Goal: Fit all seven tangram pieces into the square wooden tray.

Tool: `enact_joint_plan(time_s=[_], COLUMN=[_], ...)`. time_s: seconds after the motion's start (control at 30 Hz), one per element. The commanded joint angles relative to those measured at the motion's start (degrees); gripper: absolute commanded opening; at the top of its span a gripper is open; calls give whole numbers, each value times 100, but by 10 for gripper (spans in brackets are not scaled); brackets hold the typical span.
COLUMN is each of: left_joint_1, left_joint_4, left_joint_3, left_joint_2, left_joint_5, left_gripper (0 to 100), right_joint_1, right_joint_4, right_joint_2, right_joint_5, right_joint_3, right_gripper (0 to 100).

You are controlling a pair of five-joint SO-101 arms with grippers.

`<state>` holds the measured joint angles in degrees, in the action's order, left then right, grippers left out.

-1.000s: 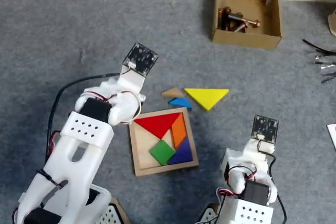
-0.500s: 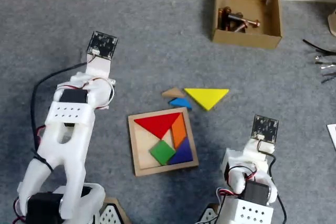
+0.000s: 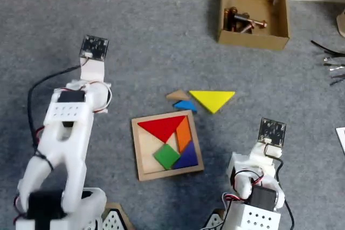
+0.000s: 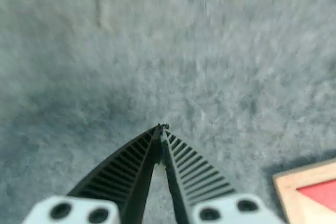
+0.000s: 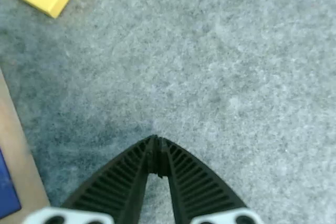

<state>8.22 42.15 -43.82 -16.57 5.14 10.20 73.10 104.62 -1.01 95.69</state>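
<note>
Four pieces lie in the tray (image 3: pixel 141 171). Three wait on the counter just past its far edge: a yellow triangle (image 3: pixel 212 99), a blue piece (image 3: pixel 185 105) and a tan piece (image 3: pixel 177 95). The left tool (image 4: pixel 160 128) and right tool (image 5: pixel 156 139) are pressed together, empty. The tan or blue piece likely goes next: spread the left tool, pinch its edges, and turn it toward the tray's bare left side.
</note>
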Motion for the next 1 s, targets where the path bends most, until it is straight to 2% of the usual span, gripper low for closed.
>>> enact_joint_plan(time_s=[0.0, 0.17, 0.27, 0.37, 0.6, 0.83, 0.97], left_joint_1=[66, -84, -444, -875, -1631, -2527, -3081], left_joint_4=[-88, -123, -62, 343, 1160, 2154, 2127], left_joint_3=[57, 101, 470, 1051, 2686, 3213, 3319], left_joint_2=[400, 760, 840, 971, 1763, 2360, 2413], left_joint_5=[-62, -26, 457, 967, 1398, 1714, 1749], left_gripper=[11, 11, 11, 11, 11, 11, 12], right_joint_1=[57, 57, 57, 57, 57, 57, 57], right_joint_4=[-154, -154, -154, -154, -154, -154, -154], right_joint_2=[66, 66, 66, 66, 66, 66, 66], right_joint_5=[53, 53, 53, 53, 53, 53, 53], right_joint_3=[655, 655, 655, 655, 655, 655, 655], right_gripper=[5, 5, 5, 5, 5, 5, 5])
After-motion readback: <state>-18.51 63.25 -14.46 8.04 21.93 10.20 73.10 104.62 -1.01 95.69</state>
